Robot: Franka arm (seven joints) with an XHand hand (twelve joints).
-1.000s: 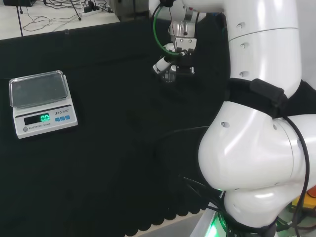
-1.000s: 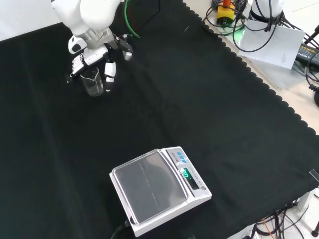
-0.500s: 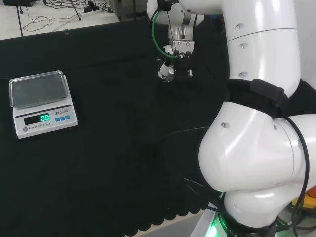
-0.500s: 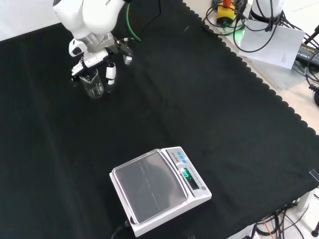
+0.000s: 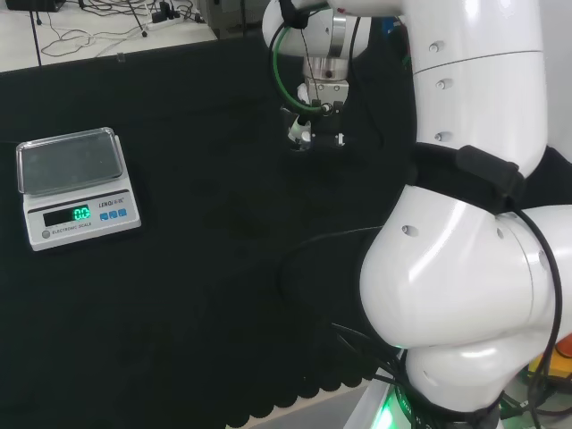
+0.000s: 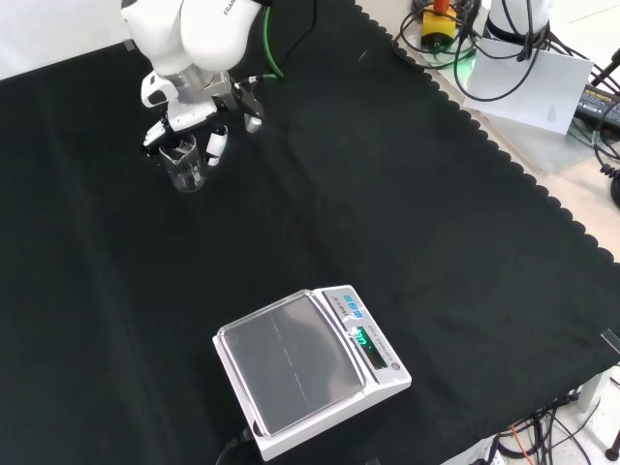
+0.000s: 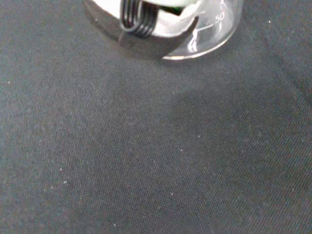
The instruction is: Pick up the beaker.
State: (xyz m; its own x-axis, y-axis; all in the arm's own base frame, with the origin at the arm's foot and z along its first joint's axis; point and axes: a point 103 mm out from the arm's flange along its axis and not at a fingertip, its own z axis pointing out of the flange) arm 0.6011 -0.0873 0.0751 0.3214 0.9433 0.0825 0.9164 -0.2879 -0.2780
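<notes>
In the front view, the beaker (image 6: pixel 185 165) stands upper left (under the hand (image 6: pixel 199 124)), well apart from the scale (image 6: pixel 308 370).

Black cloth (image 6: pixel 407 194) with scalloped edge, pale floor (image 5: pixel 80 31), cables (image 5: pixel 98 18)

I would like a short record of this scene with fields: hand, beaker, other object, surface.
hand: the hand is at the beaker, fingers curled round it
beaker: clear beaker, upright, near the top left of the front view; whether it has left the cloth cannot be told
other object: scale, its tray bare, apart from the beaker
surface: black cloth
</notes>
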